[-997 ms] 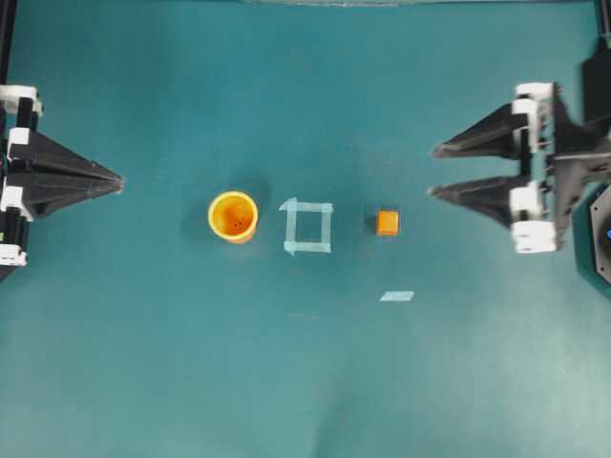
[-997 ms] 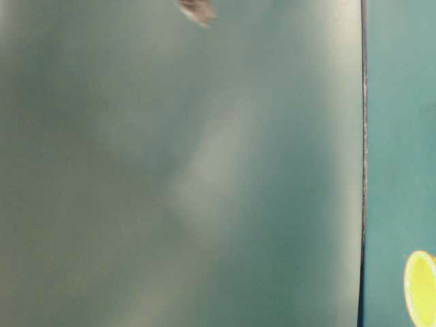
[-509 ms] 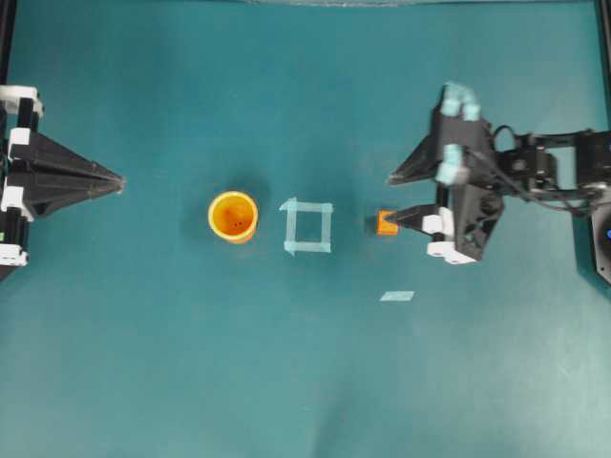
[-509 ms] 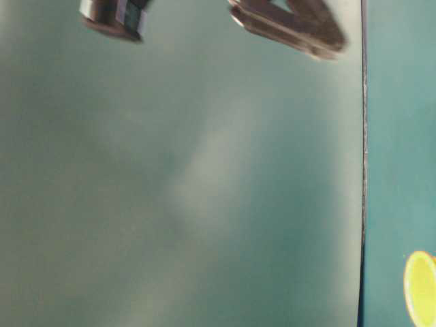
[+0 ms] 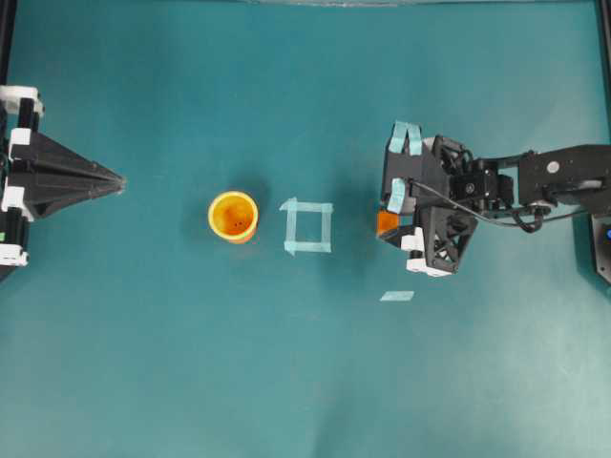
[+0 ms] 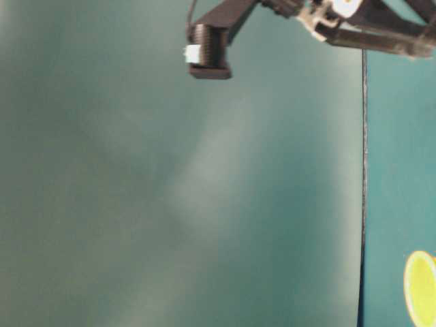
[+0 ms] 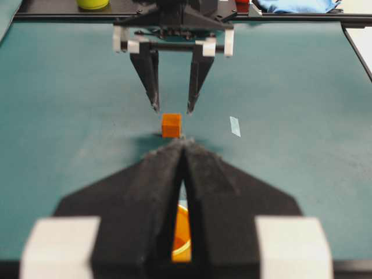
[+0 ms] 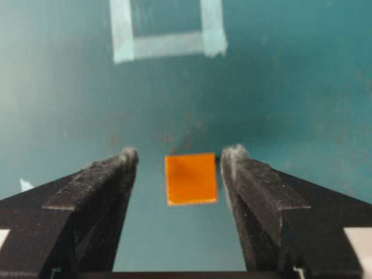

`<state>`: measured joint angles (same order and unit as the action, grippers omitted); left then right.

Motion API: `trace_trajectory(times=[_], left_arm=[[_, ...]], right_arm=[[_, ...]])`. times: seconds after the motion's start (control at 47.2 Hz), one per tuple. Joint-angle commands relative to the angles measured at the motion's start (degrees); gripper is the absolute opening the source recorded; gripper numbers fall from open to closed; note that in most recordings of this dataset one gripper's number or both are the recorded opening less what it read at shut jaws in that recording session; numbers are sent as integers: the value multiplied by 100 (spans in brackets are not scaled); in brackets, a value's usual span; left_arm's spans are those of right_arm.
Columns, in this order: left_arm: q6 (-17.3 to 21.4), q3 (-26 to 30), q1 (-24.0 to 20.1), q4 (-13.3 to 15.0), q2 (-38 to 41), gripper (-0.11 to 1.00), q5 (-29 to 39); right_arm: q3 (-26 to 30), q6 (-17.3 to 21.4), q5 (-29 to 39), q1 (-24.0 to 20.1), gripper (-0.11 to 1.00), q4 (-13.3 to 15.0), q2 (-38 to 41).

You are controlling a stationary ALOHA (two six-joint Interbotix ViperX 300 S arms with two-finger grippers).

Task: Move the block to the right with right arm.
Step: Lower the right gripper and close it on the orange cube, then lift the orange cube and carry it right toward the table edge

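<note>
The block (image 8: 191, 178), a small orange cube, rests on the teal table between the fingers of my right gripper (image 8: 180, 157), which stands open. Its right fingertip (image 8: 232, 157) is close against the cube's edge, while a gap shows on the left side. From overhead the block (image 5: 385, 224) peeks out from under the right arm (image 5: 535, 176), just right of the tape square (image 5: 307, 226). In the left wrist view the right gripper (image 7: 172, 107) straddles the block (image 7: 171, 125) from behind. My left gripper (image 5: 119, 180) sits shut at the far left, holding nothing.
A round orange-yellow cup (image 5: 233, 217) stands left of the tape square. A loose strip of pale tape (image 5: 396, 296) lies in front of the block. The table-level view is blurred; it shows an arm part (image 6: 208, 51) and the cup's rim (image 6: 420, 286).
The right arm has swung in from the right edge and come down over the block, jaws still open. The block, the cup and the left arm have not moved.
</note>
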<state>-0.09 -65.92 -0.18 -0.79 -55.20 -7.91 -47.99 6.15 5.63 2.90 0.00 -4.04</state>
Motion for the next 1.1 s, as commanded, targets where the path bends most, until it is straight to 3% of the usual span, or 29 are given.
trace_trajectory(times=[0.0, 0.679, 0.869, 1.081], left_arm=[[0, 149, -18, -9, 44, 0, -26], [-26, 158, -18, -9, 44, 0, -26], [-53, 158, -18, -9, 44, 0, -26], [-62, 158, -18, -9, 44, 0, -18]], right_arm=[[9, -9, -149, -53, 63, 0, 44], [18, 9, -360, -18, 58, 9, 492], [70, 44, -53, -18, 41, -9, 352], [176, 26, 694, -18, 41, 0, -193]])
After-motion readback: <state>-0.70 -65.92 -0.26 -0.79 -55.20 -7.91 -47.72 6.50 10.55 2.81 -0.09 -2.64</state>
